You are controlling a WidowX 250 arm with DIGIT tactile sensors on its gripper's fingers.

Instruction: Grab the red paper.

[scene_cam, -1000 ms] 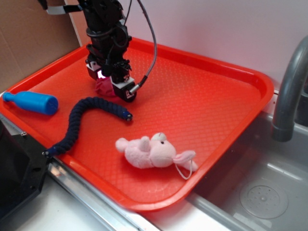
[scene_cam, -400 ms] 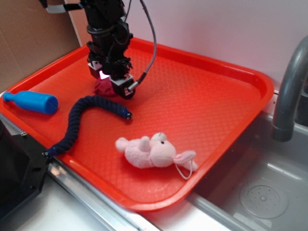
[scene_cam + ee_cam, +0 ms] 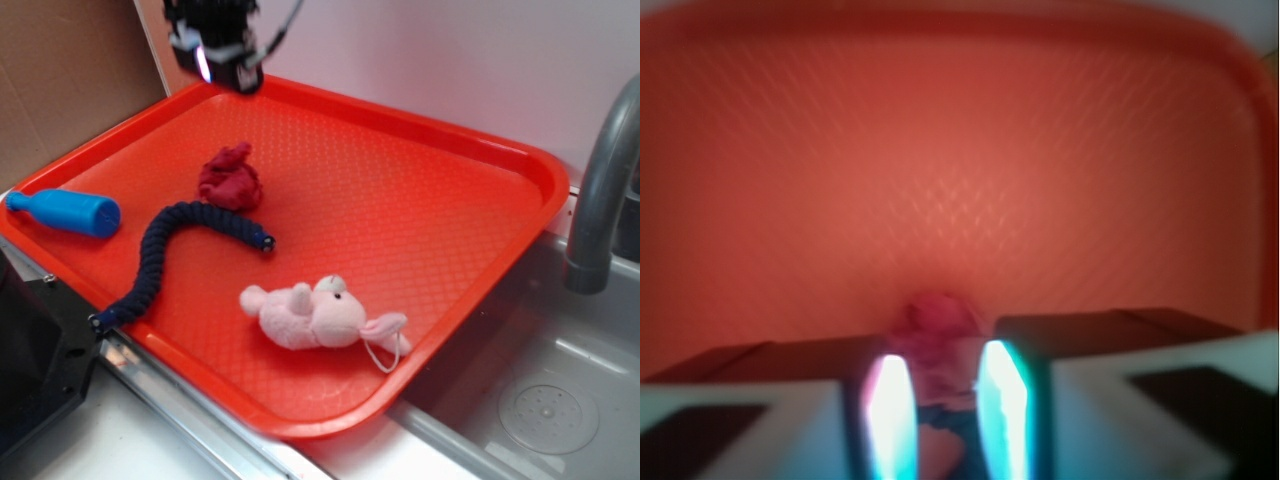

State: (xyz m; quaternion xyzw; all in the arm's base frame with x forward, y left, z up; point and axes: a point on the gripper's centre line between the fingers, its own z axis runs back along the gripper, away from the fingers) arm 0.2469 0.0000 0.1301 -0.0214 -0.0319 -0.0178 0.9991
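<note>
Right now the black robot claw (image 3: 222, 62) is hovering roughly above the crimson paper, fingers (image 3: 890, 410) spread slightly, gripping nothing. Small crumpled crimson paper wad (image 3: 229, 180) is lying on the orange-red textured plastic tray (image 3: 420, 200), touching the dark blue braided rope (image 3: 170, 250).

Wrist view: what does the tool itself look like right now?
The tool shows two dark blocky bodies with pale grey lower faces. Each carries a narrow finger pad glowing white with cyan edges. In the exterior view the tool is black with a lit spot and a dark cable.
</note>
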